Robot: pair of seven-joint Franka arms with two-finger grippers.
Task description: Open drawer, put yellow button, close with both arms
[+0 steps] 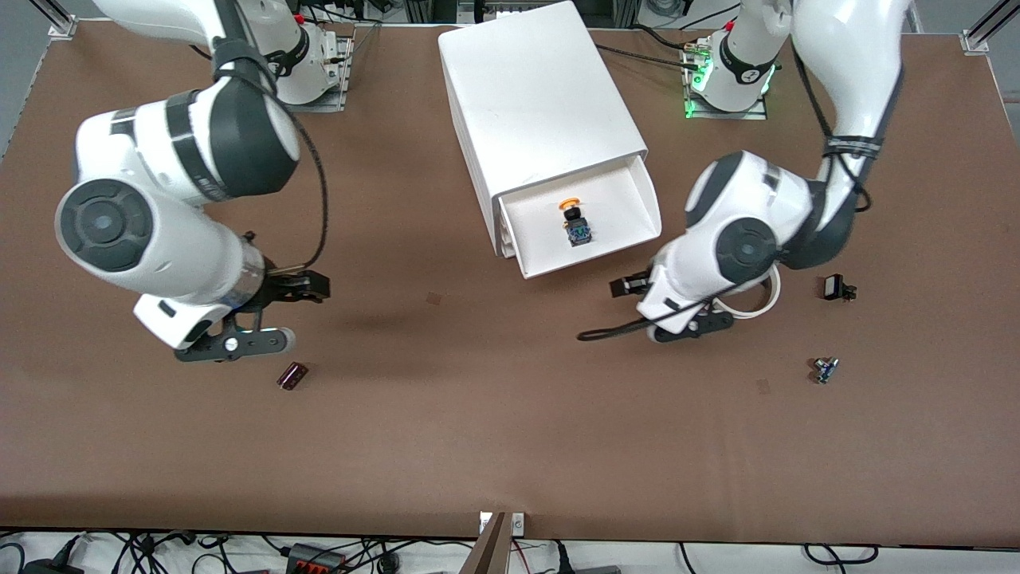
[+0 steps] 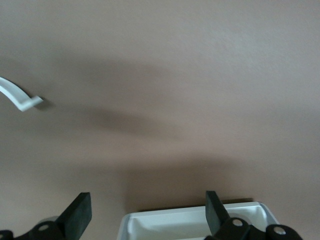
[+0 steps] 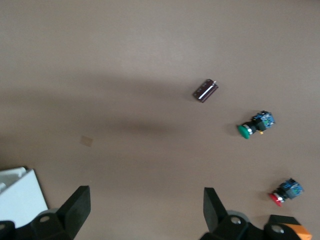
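The white cabinet [image 1: 534, 96] stands at the middle of the table near the robots' bases. Its top drawer [image 1: 598, 257] is pulled open. The yellow button [image 1: 575, 220] lies inside it, cap toward the cabinet. My left gripper [image 1: 637, 291] is open and empty, well above the table beside the drawer's front corner at the left arm's end. That drawer corner [image 2: 195, 220] shows between its open fingers in the left wrist view [image 2: 147, 215]. My right gripper [image 1: 315, 287] is open and empty over bare table toward the right arm's end; the right wrist view [image 3: 145, 212] shows its fingers spread.
A dark cylinder [image 1: 292, 375] lies near the right gripper. The right wrist view shows a green-capped button [image 3: 255, 125] and a red-capped button [image 3: 285, 192]. A white curved handle, a black part [image 1: 834, 288] and a small blue part [image 1: 825, 370] lie near the left arm.
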